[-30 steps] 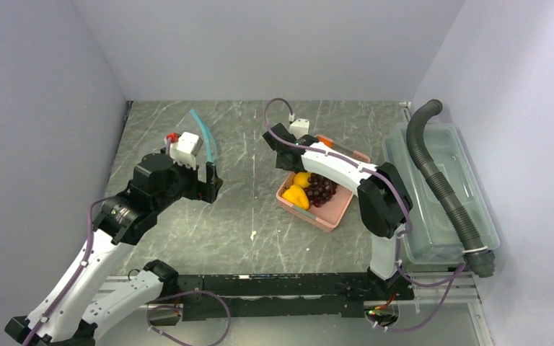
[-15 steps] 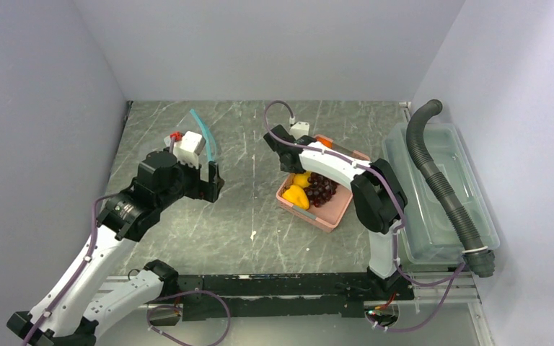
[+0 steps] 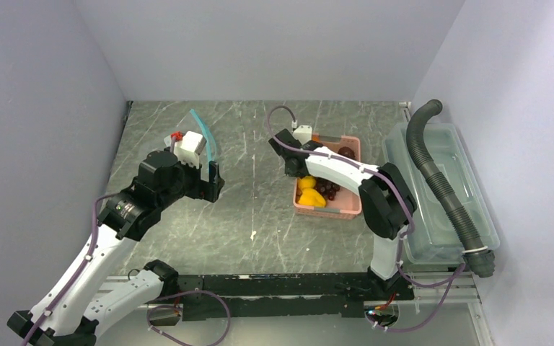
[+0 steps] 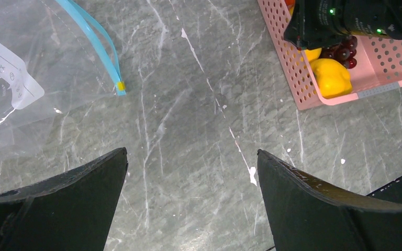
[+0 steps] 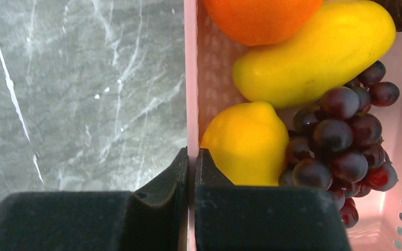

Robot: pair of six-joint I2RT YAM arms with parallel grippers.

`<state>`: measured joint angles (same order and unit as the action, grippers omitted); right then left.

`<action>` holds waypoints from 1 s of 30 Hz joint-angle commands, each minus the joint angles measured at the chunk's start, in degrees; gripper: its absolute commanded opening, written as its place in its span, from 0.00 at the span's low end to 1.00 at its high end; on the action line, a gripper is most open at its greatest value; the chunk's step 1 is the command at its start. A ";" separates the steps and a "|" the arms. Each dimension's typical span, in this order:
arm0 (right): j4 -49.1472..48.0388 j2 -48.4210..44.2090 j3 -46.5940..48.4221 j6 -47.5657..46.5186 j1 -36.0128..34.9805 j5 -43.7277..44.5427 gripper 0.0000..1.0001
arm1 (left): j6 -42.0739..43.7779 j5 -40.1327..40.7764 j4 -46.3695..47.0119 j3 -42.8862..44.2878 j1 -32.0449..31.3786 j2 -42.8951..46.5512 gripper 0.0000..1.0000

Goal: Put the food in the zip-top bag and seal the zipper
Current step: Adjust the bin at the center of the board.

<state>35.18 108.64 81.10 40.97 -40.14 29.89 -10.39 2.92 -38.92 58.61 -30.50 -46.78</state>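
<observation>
Between the fingertips of the right gripper (image 5: pixel 191 172) the side wall of the basket (image 5: pixel 190 78) is pinched, the jaws being closed on the pink rim with one finger outside over the table (image 4: pixel 188 104) and the other inside. Just beside the inner finger a lemon (image 5: pixel 246 141) is seen; ahead of it lie a long yellow fruit (image 5: pixel 314 52) and an orange (image 5: pixel 261 15), and to its right the grapes (image 5: pixel 340 141). All the food is thus kept in the basket, and none is seen in the bag (image 4: pixel 26 63). The left gripper (image 4: pixel 191 178) is held spread wide above the bare table, nothing between its jaws; the bag lies flat ahead and to its left, the zipper (image 4: pixel 91 36) unsealed. The step in hand is judged to be a repositioning of the basket, filling not yet begun. Next, the basket would probably have to be drawn towards the front of the table and let go, a fruit taken, and the floppy mouth held apart by the left gripper.
</observation>
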 commanded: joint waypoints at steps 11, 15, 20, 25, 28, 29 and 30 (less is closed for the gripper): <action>-4.76 -15.64 -12.05 -7.42 -3.05 -2.28 0.00 | -0.78 0.62 0.26 1.06 -0.08 -0.89 0.99; -4.84 -17.68 -14.11 -9.16 -4.17 -4.27 0.00 | -0.84 0.73 0.07 1.23 -0.04 -1.18 0.99; -5.82 -19.80 -17.06 -8.97 -6.29 -6.64 0.00 | -0.84 0.86 0.15 1.16 -0.08 -1.12 0.99; -5.52 -20.08 -18.40 -6.26 -8.29 -7.00 0.00 | -0.85 0.86 0.08 1.16 -0.06 -1.26 0.99; -4.25 -19.02 -18.21 -4.24 -9.45 -5.39 0.00 | -0.81 0.65 0.07 1.24 -0.07 -1.29 0.99; -3.71 -18.58 -17.98 -3.40 -9.63 -4.98 0.00 | -0.85 0.49 0.07 1.22 -0.08 -1.29 0.99; -3.36 -18.26 -17.91 -2.63 -9.85 -4.27 0.00 | -0.81 0.46 0.00 1.20 -0.08 -1.23 0.99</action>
<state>31.68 91.02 62.39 34.35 -48.97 23.64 -10.39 3.29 -38.96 58.61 -30.50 -47.90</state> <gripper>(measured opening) 0.047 0.989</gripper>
